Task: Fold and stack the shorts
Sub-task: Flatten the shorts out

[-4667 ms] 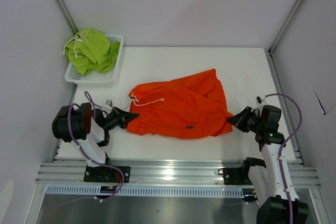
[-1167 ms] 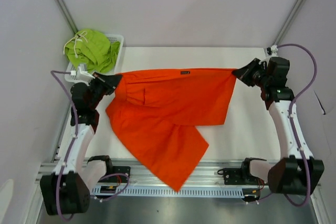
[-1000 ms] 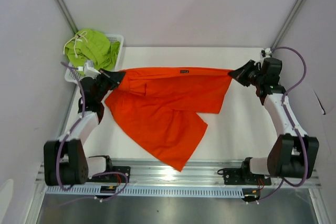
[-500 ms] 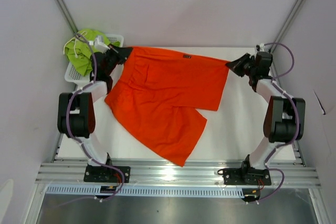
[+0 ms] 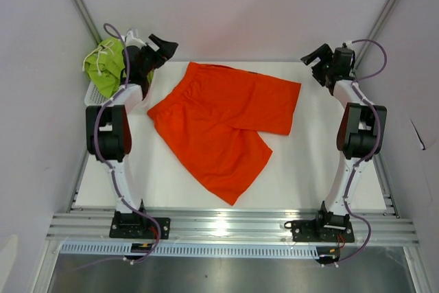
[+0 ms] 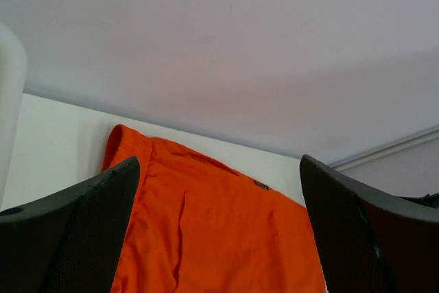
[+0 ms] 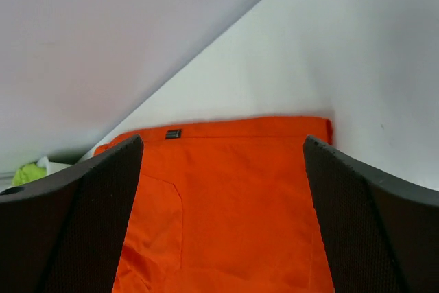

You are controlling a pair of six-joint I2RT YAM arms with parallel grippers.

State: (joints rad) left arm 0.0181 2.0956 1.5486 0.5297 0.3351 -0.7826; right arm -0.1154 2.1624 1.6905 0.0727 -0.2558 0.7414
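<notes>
Orange shorts [image 5: 219, 125] lie spread flat, smooth and matte, with two broad panels overlapping. The left gripper [image 5: 166, 41] hangs off their far-left corner and the right gripper [image 5: 312, 55] off their far-right, both with jaws apart and empty. Green shorts [image 5: 106, 66] sit crumpled in a mesh basket [image 5: 90, 94] to their left.

So the orange shorts [image 5: 223, 125] are one flat bright orange with a tiny dark tag [image 7: 173, 133], the lime green shorts [image 5: 104, 70] left of them have a white drawstring [image 5: 96, 58], the table [image 5: 329, 169] under them is white, and my pads [image 6: 82, 238] are black mesh.
</notes>
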